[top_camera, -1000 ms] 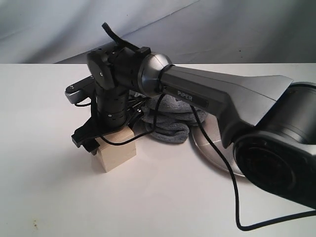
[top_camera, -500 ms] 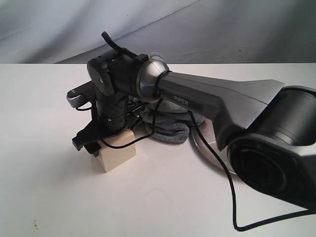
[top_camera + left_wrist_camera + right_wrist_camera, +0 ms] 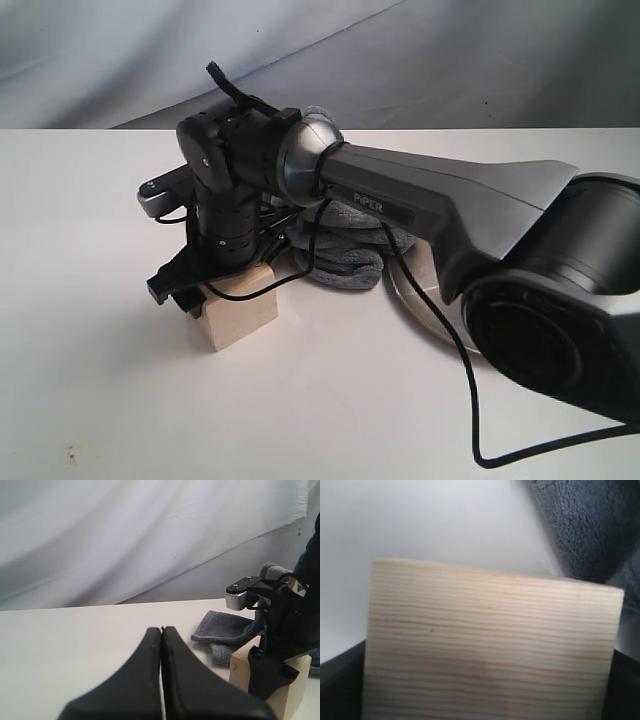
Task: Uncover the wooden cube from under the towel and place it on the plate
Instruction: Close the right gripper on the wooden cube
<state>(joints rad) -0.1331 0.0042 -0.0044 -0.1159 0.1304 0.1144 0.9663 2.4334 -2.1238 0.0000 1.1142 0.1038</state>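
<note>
While the cube (image 3: 240,312) sits flat on the tabletop (image 3: 100,380), just beside the crumpled towel (image 3: 340,262) and left of the plate (image 3: 425,315), the right pincer (image 3: 215,285) clasps its upper sides. Equal-sided, no long axis; grain runs finger to finger. Left pincer (image 3: 161,680): pressed closed, holding nothing.

Beneath me spreads a flat, matte white tabletop (image 3: 120,400), evenly lit, with soft shadows and a few tiny dark specks (image 3: 70,457) on it. Behind it hangs a pale grey-white cloth backdrop (image 3: 100,530), creased in long slanting folds.
</note>
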